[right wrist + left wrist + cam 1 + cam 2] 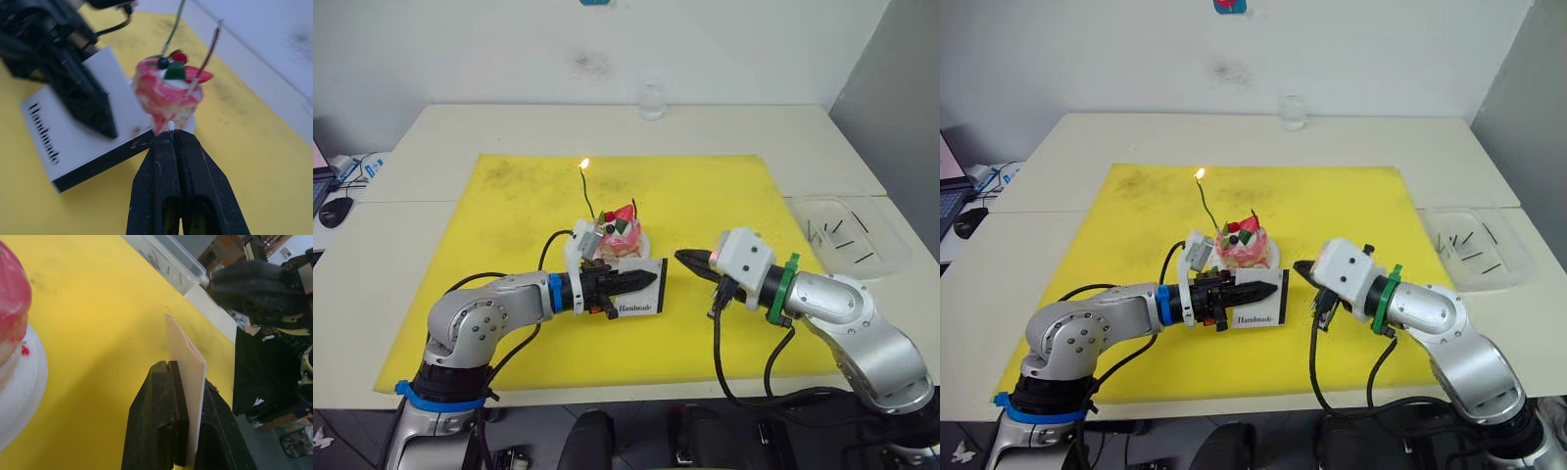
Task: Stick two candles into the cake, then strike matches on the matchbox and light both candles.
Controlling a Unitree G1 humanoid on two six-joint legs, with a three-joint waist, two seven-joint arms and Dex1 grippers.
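Note:
The pink cake [620, 235] sits on its white plate [27, 391] on the yellow mat. A green candle [586, 191] stands in it with a small flame at its top. A reddish candle [211, 45] stands beside it, unlit. My left gripper [654, 280] is shut on the white matchbox [641, 294], held upright just in front of the cake. My right gripper [682, 258] is to the right of the box, a small gap away. It is shut on a match [171, 126], and just the match's pale tip shows between the fingertips.
A clear tray [850, 235] holding several loose matches stands on the table at the right, off the yellow mat [724, 196]. A glass [651, 99] stands at the far edge. A computer mouse [335, 209] lies at the far left.

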